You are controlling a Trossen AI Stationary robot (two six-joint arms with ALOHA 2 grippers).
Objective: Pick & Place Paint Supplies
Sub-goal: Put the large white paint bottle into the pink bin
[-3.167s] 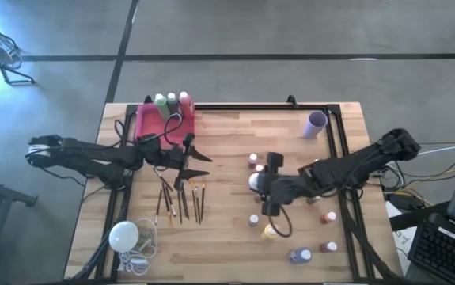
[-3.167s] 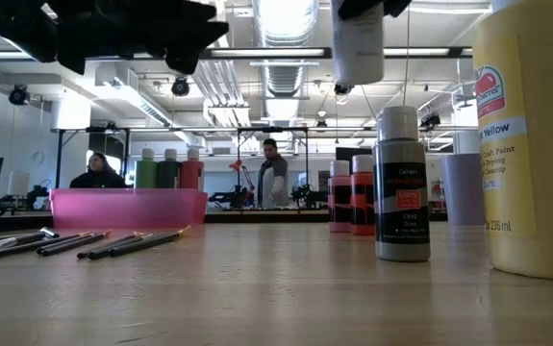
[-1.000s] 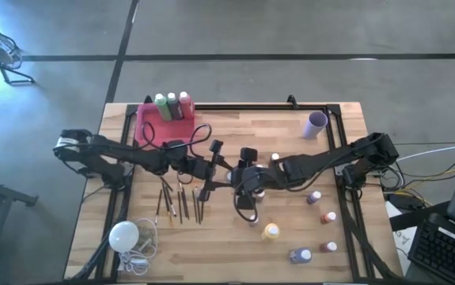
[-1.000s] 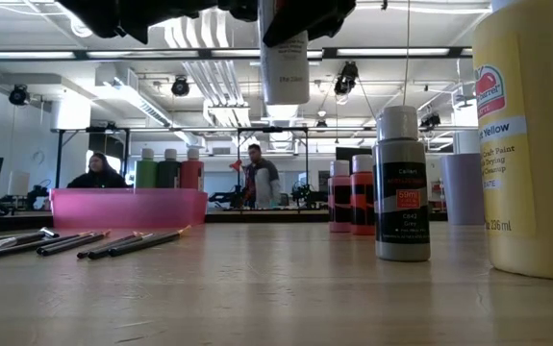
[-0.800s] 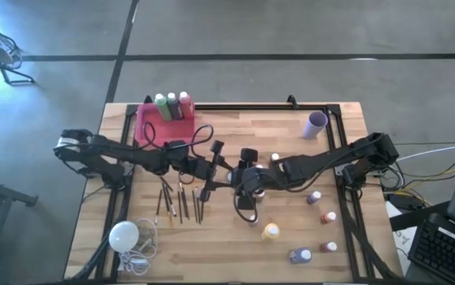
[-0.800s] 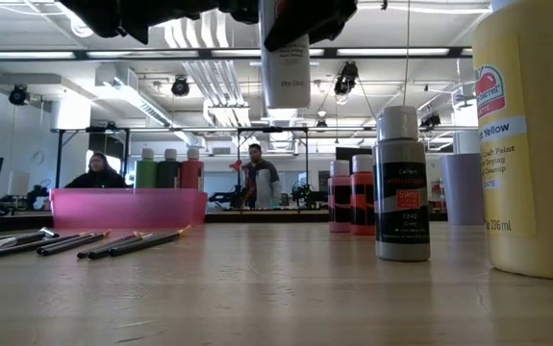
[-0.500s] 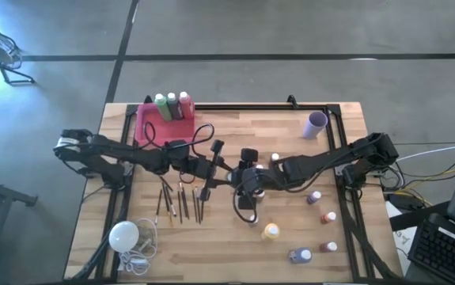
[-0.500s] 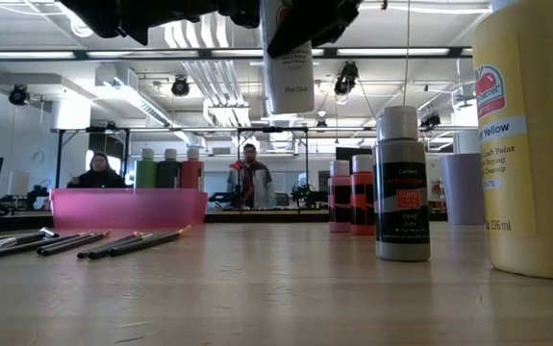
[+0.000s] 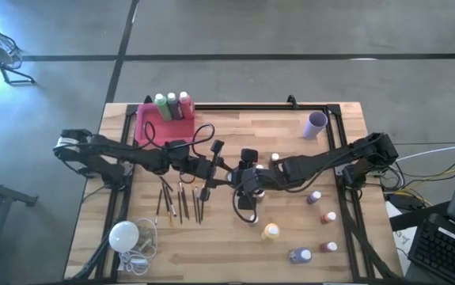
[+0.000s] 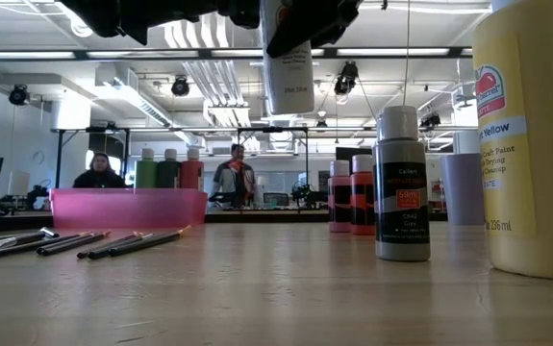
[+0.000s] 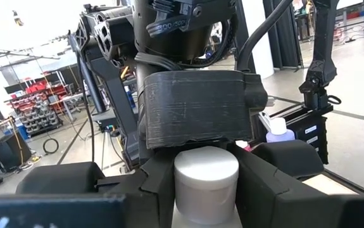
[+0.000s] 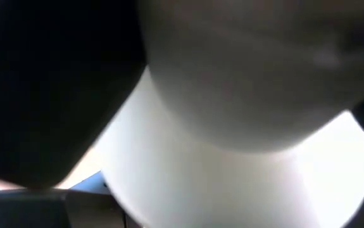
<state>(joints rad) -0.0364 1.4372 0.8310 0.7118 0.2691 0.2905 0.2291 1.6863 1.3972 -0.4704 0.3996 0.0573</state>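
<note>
A white paint bottle [image 10: 289,72] hangs above the table [image 10: 257,298], gripped from above by dark tool parts. On the table: a pink tray [image 10: 128,208] at left, brushes [image 10: 74,242], a grey bottle [image 10: 401,187], a yellow bottle [image 10: 531,144] nearest right.

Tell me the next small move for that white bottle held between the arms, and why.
Probably open the right end effector and back it off: the white paint bottle hangs above the table with the left end effector closed on its cap, so the left arm looks ready to carry it toward the pink tray.
</note>
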